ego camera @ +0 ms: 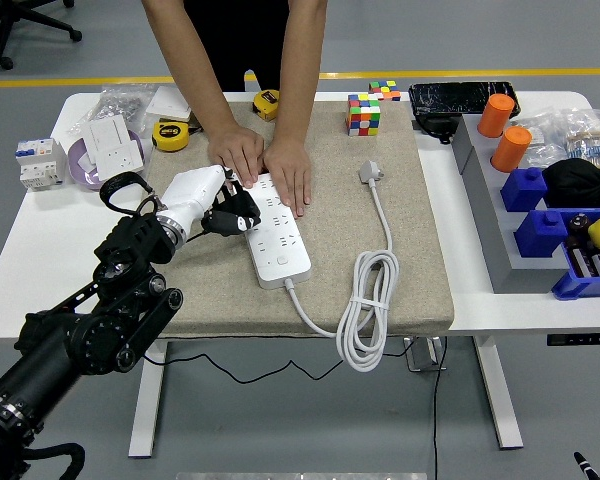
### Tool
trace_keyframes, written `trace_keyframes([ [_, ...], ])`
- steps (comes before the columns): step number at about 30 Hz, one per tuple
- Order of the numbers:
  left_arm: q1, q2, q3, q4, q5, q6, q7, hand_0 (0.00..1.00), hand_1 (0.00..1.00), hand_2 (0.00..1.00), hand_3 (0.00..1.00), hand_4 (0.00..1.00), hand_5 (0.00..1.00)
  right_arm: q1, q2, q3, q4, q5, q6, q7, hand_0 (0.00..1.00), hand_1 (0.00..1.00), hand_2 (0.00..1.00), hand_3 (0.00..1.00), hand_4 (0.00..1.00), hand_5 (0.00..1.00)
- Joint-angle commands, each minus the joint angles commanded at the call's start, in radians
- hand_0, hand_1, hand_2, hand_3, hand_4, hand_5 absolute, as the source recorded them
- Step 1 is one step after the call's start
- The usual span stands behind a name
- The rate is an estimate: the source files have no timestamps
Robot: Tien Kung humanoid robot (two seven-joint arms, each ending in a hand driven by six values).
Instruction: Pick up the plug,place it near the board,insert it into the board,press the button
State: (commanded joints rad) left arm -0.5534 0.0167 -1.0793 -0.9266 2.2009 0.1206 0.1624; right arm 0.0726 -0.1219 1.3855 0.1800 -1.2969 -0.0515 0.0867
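Observation:
A white power strip (281,243) lies on the beige mat (400,250), its button (280,262) near the close end. A person's two hands (290,172) press flat on the strip's far end. My left hand (218,208) comes in from the lower left and sits at the strip's left edge. Its fingers are curled on a black plug (236,219), held just over the left side of the strip. I cannot tell if the pins are in a socket. The strip's own white cable (366,305) lies coiled to the right, ending in a white plug (370,172). The right arm is out of view.
A Rubik's cube (363,114) stands at the mat's far edge. Two tape measures (170,135), a white socket in a purple bowl (108,150) and a circuit breaker (37,163) lie at the far left. A grey tray with orange cylinders (510,148) and blue bins (550,230) stand on the right.

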Motion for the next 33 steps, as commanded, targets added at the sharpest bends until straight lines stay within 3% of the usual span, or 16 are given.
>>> trace_keyframes([
  [8, 0.021, 0.030, -0.105, -0.044, 0.060, 0.011, 0.005, 0.356, 0.141, 0.224, 0.394, 0.679, 0.128, -0.002, 0.002, 0.007, 0.000, -0.002, -0.001, -0.001, 0.960, 0.836, 0.760, 0.783, 0.998, 0.998],
  [13, 0.038, 0.055, -0.160, -0.024, 0.068, 0.016, 0.005, 0.357, 0.141, 0.224, 0.397, 0.681, 0.131, -0.003, 0.002, 0.007, 0.000, 0.000, -0.001, -0.001, 0.960, 0.836, 0.760, 0.783, 0.998, 0.998],
  [18, 0.063, 0.082, -0.147, 0.014, 0.068, 0.011, 0.003, 0.360, 0.144, 0.227, 0.402, 0.685, 0.137, -0.005, 0.002, 0.008, 0.000, -0.002, -0.001, -0.001, 0.960, 0.836, 0.760, 0.783, 0.998, 0.998],
  [33, 0.103, 0.063, -0.095, -0.013, 0.012, 0.035, -0.021, 0.362, 0.156, 0.235, 0.421, 0.697, 0.152, -0.007, 0.000, 0.004, 0.000, -0.002, 0.000, -0.001, 0.960, 0.835, 0.759, 0.782, 0.998, 0.998],
])
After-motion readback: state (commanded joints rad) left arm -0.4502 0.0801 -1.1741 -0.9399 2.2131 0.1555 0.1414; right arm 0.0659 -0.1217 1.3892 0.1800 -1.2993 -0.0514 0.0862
